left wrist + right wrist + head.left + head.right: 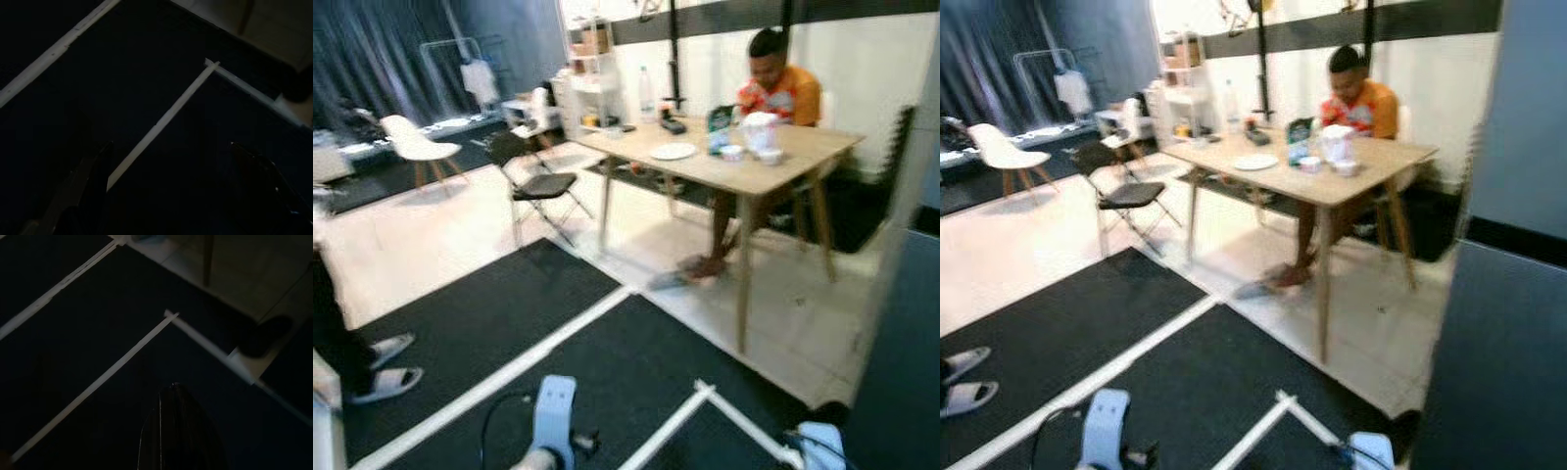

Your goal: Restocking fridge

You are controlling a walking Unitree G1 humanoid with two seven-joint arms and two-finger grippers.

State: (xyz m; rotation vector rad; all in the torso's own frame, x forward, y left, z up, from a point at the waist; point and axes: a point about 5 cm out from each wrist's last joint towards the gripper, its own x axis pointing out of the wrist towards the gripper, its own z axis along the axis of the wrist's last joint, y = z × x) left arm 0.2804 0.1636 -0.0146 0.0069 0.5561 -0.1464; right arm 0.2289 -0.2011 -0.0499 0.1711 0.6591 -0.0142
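My left gripper (pixel 168 188) hangs wide open, empty; right gripper (pixel 178 426) closed on nothing, black mat (pixel 146 83) below both. Fridge (pixel 1503 333) beyond my right fingers. Risk: walking blurs view, clipping table (pixel 744 171)

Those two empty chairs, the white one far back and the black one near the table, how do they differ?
The white chair has a moulded shell seat on splayed wooden legs; the black chair is a folding type on a thin metal frame. The white chair stands far from the table by the dark curtain, while the black chair stands just off the table's end. Both are unoccupied.
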